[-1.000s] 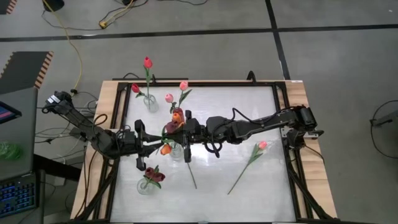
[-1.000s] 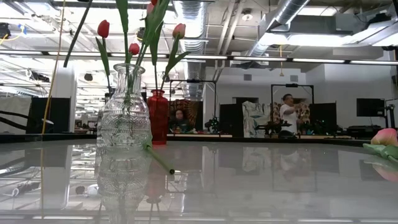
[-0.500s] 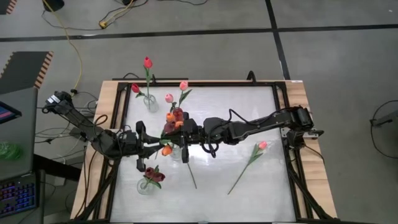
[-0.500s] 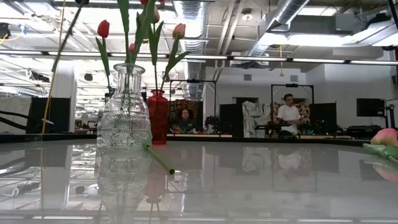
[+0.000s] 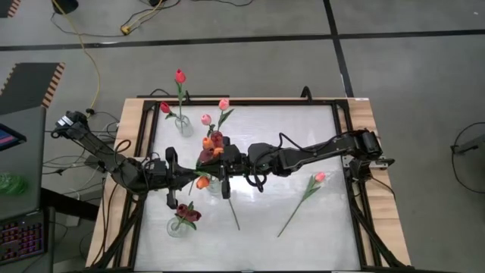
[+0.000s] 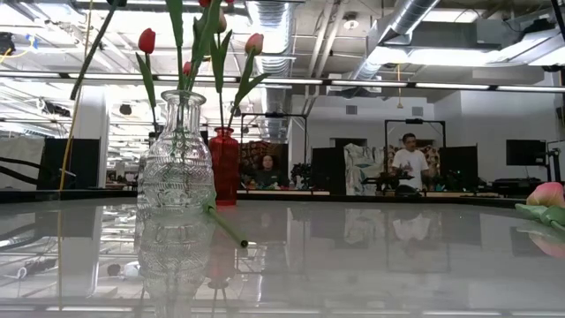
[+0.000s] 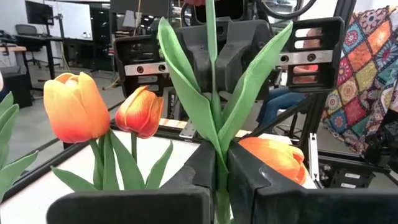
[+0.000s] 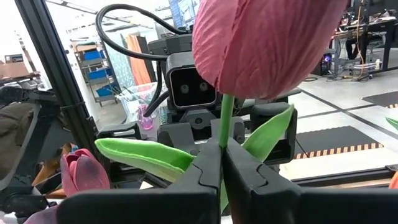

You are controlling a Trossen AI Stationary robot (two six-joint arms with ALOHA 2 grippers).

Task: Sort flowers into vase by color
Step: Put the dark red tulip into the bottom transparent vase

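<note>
Handing over one dark red tulip (image 8: 264, 43) above the middle vase (image 5: 214, 184): left gripper (image 7: 221, 180) and right gripper (image 8: 222, 168) both clamp its stem; right should release next

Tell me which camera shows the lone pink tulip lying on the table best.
The high view: the pink tulip lies whole on the table, stem included, right of both arms. The low view catches only its bud at the picture's edge. The wrist views don't show it.
</note>
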